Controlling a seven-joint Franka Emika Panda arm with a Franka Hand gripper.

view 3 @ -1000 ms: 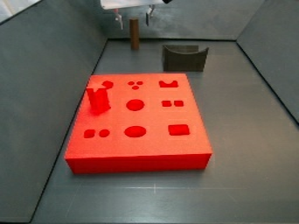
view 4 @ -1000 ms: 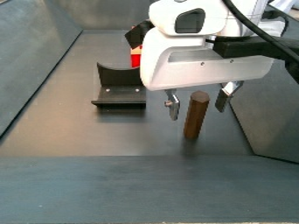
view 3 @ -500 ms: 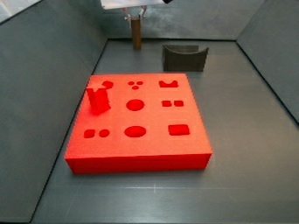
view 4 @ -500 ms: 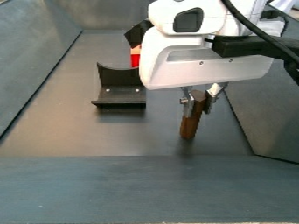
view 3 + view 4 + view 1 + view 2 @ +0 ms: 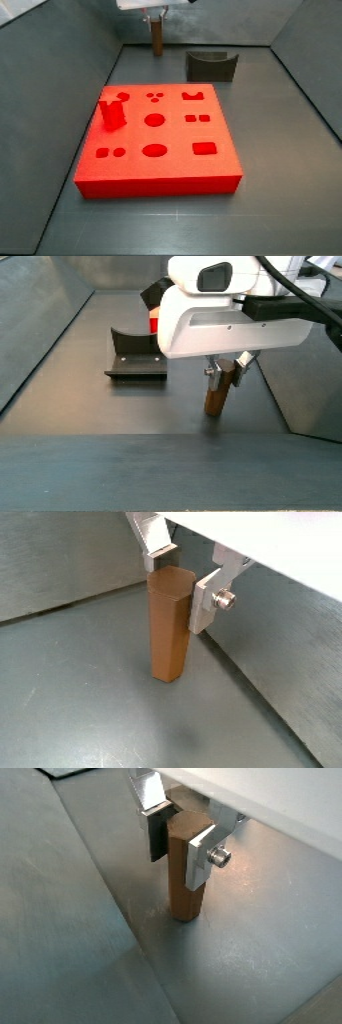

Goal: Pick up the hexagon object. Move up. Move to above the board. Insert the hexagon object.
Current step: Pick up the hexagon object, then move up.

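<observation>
The board (image 5: 156,140) is lying flat, its recessed holes empty and a short red peg (image 5: 112,114) standing near its left edge. Behind it, the hexagon object (image 5: 217,396), a slim plain brown bar, is standing upright on the grey floor (image 5: 120,406). The gripper (image 5: 185,574) is clamping its top between silver fingers (image 5: 213,594), having closed about half a second ago.

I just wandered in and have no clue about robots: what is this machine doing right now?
A robot arm's gripper is closed around the top of the hexagon object, a slim brown bar standing upright on the grey floor at the back of the bin. The board, red with shaped holes, lies apart from it nearer the front, beside a dark grey U-shaped block. Nothing is inserted yet.
</observation>
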